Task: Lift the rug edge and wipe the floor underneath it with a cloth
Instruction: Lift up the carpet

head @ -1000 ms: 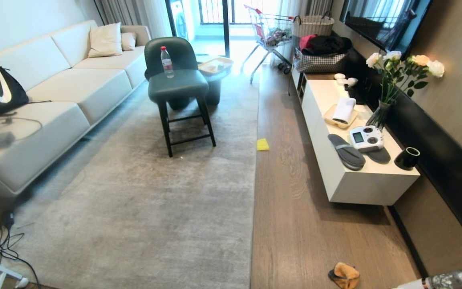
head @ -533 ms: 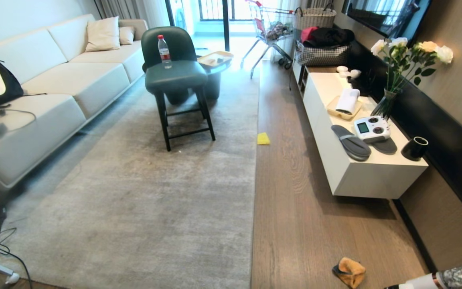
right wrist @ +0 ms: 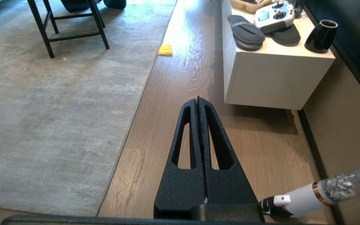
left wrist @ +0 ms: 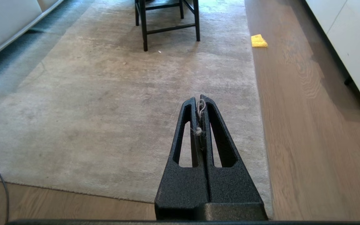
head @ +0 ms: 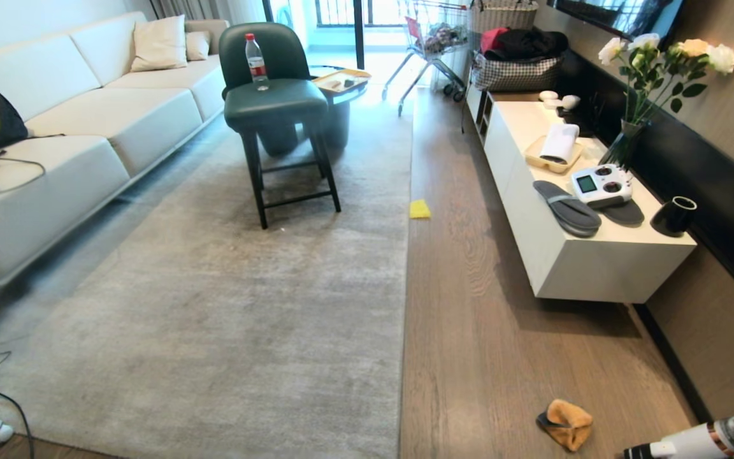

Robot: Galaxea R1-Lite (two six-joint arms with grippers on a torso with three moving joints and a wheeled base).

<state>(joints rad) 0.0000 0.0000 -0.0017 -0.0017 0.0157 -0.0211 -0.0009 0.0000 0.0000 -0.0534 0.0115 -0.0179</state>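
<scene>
Both pincers pressed together, the rug edge [head: 405, 306] runs straight beside bare floor [head: 482, 331].

Both grippers, the left gripper [left wrist: 201, 101] and the right gripper [right wrist: 198, 100], were rough black plastic, each finger with a long slot.

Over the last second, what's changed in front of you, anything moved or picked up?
Only the head camera moved: the whole scene shifted as the view tipped further down, bringing the cloth on the floor further into frame. Nothing was taken hold of or let go. The cloth, the yellow square by the rug edge and the chair lie as before. Left pincer and right pincer are shut, empty.
</scene>
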